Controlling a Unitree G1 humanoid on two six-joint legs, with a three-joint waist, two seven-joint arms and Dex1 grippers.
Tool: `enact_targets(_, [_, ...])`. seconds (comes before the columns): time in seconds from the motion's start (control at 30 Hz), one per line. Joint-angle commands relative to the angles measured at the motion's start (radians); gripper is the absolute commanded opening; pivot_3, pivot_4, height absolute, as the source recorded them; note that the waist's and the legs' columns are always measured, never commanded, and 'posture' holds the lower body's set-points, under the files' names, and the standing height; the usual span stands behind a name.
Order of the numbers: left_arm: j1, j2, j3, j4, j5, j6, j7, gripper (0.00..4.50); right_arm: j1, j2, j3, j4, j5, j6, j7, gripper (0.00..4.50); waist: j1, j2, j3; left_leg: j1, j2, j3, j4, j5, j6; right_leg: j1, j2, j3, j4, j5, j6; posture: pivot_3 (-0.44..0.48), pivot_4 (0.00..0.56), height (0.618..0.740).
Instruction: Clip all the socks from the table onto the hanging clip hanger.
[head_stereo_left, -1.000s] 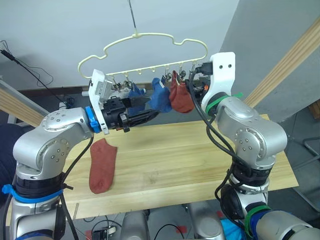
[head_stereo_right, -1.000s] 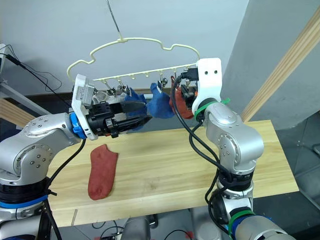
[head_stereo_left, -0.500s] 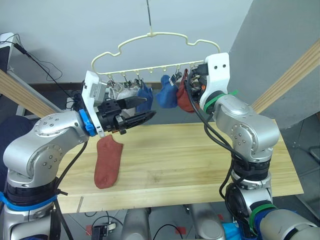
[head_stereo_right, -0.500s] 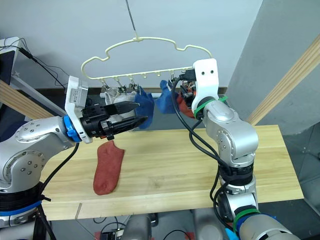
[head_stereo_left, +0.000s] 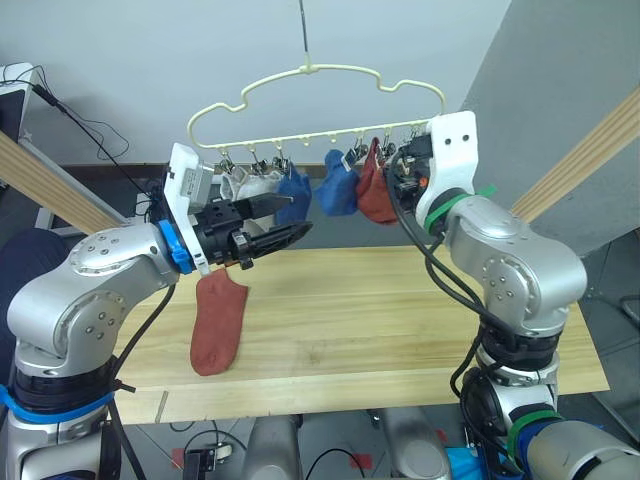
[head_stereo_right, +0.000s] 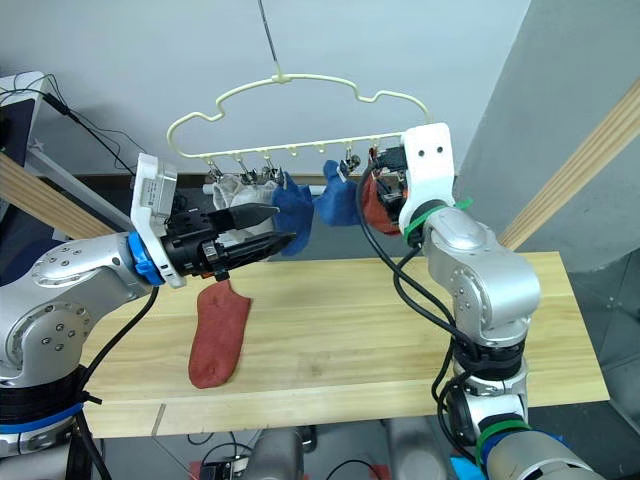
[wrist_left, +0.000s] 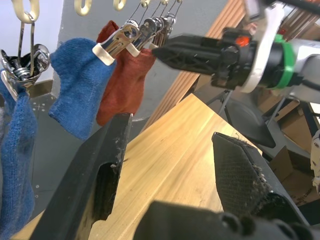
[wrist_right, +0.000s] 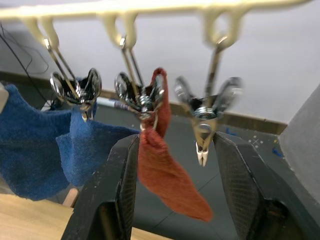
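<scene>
Hanger: thin pale-yellow cloud-shaped wire clip hanger, hung from a metal hook, row of small silver clips along the lower bar.
Clipped already: light grey knit socks at the robot's left end, 2 blue knit socks next, then 1 rust-red knit sock toward the right.
Free clip: 1 empty silver clip just beside the hanging red sock, on the side away from the blue ones.
Still on the surface: 1 rust-red ankle sock lying flat on the light yellowish wood plank surface, toe toward the near edge, under the left arm.
Left hand: both black fingers spread, nothing between them, raised level in front of the blue socks, well above the red sock.
Right hand: fingers part open, empty, raised at the hanger with the hanging red sock and the free clip framed between them.
Just changed: over the last second, left hand spread and level throughout, apart from the hanging socks; right hand kept up at the red sock's clip; red sock on the surface unmoved; whole view shifted, so the camera has moved.
Meaning for the task: judged as 1 pair half done, only the last red sock left to clip.
Next move calls for: lowering an empty hand to the red sock, then lifting its cuff to the free clip.
Risk: a swinging hanger making the clip hard to meet.
</scene>
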Motion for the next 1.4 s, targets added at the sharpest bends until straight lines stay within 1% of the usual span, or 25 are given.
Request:
enact_targets(0.03, [-0.004,-0.004,0.003,-0.035,-0.011,-0.023,-0.004,2.94,-0.004,-0.011,-0.015,-0.065,0.003,0.025,0.004,2.42,0.0,0.0,0.0,0.0,0.0,0.0,0.0,0.0,0.0,0.0,0.0,0.0,0.0,0.0,0.0,-0.184,0.356,0.74])
enact_targets(0.37, [-0.009,-0.012,-0.004,-0.032,-0.007,-0.026,0.001,2.94,-0.019,-0.008,-0.002,-0.011,-0.018,-0.018,-0.004,2.42,-0.001,0.0,0.0,0.0,0.0,0.0,0.0,0.0,0.0,0.0,0.0,0.0,0.0,0.0,0.0,-0.18,0.354,0.74])
enact_targets(0.57, [0.002,-0.004,0.01,-0.047,-0.012,-0.02,0.012,2.94,-0.026,-0.015,0.023,0.08,-0.05,-0.11,-0.008,2.42,-0.001,0.0,0.0,0.0,0.0,0.0,0.0,0.0,0.0,0.0,0.0,0.0,0.0,0.0,0.0,-0.16,0.352,0.74])
enact_targets(1.03, [0.009,-0.016,0.003,-0.056,-0.009,-0.025,0.037,2.94,-0.088,-0.005,0.025,0.192,-0.082,-0.215,-0.009,2.42,0.0,0.0,0.0,0.0,0.0,0.0,0.001,0.0,0.0,0.0,0.0,0.0,0.0,0.0,0.0,-0.147,0.35,0.74])
enact_targets(1.4, [0.02,-0.022,-0.002,-0.059,-0.002,-0.037,0.044,2.94,-0.108,-0.024,0.017,0.226,-0.112,-0.222,-0.02,2.42,0.0,0.0,0.0,0.0,0.0,0.0,0.001,0.0,0.0,0.0,0.0,0.0,0.001,0.0,0.0,-0.154,0.349,0.74])
